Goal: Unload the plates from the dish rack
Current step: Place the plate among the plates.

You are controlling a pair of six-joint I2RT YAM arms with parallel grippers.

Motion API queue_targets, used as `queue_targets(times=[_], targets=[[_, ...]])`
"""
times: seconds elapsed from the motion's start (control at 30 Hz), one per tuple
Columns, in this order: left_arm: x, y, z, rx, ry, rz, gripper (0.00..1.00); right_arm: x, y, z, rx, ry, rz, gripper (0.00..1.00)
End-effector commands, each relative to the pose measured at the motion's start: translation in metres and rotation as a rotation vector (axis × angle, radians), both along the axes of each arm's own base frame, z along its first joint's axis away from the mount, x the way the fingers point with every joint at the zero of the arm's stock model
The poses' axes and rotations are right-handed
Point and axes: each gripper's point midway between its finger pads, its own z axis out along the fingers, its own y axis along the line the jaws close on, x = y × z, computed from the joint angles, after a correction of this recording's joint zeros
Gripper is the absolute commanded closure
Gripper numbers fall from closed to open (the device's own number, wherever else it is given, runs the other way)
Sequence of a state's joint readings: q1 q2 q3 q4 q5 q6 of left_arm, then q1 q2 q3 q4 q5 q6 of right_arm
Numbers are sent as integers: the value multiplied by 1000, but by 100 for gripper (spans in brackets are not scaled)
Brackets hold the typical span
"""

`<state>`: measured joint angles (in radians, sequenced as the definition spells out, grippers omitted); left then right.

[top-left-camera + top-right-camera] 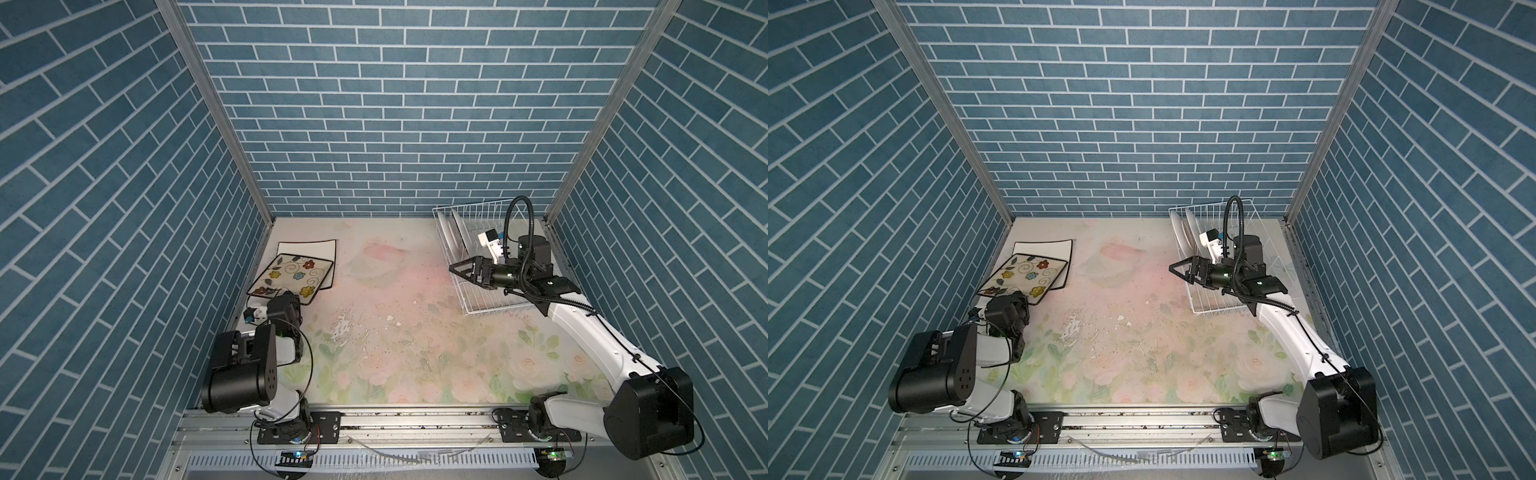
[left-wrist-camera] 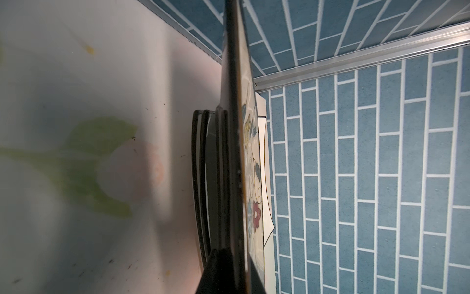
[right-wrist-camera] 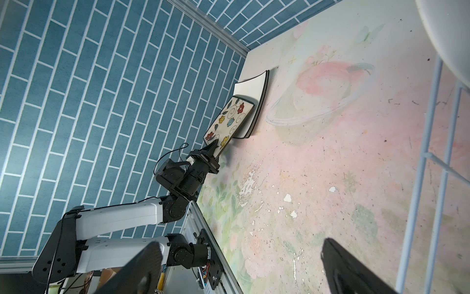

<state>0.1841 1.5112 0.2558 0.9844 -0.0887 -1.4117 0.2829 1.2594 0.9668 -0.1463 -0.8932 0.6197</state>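
The white wire dish rack (image 1: 490,309) (image 1: 1219,311) stands at the back right, with round white plates (image 1: 451,232) (image 1: 1183,232) upright at its far end. My right gripper (image 1: 457,268) (image 1: 1177,268) (image 3: 241,264) hangs open and empty by the rack's left side, close to a round plate (image 3: 445,33). At the back left, my left gripper (image 3: 215,147) (image 2: 231,254) is shut on the near edge of the flowered square plate (image 1: 286,276) (image 1: 1021,274) (image 3: 229,119) (image 2: 230,127). That plate tilts over a white black-rimmed square plate (image 1: 316,249) (image 3: 250,89).
Blue brick-pattern walls enclose the flowered tabletop (image 1: 415,340) on three sides. The left wall runs close to the stacked plates. A metal rail (image 1: 374,419) with both arm bases runs along the front edge. The rack wires (image 3: 429,157) stand right beside the right gripper.
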Motion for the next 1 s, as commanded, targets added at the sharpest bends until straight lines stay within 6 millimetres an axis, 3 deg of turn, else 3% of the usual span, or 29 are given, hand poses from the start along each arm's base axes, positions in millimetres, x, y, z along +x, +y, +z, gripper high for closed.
queue_targets(times=[0.0, 0.2, 0.37, 0.47, 0.97], targets=[[23, 8, 80, 42, -301, 20, 100, 4, -3, -9, -26, -17, -5, 1], [23, 9, 71, 30, -288, 25, 94, 10, -7, -16, -37, 4, -24, 2], [25, 9, 65, 14, -293, 27, 94, 9, -8, -11, -30, -5, -29, 1], [26, 8, 61, -2, -293, 24, 88, 7, -9, -10, -30, -1, -30, 2], [24, 4, 55, -3, -246, 3, 40, 3, -12, -6, -35, -15, -38, 2]])
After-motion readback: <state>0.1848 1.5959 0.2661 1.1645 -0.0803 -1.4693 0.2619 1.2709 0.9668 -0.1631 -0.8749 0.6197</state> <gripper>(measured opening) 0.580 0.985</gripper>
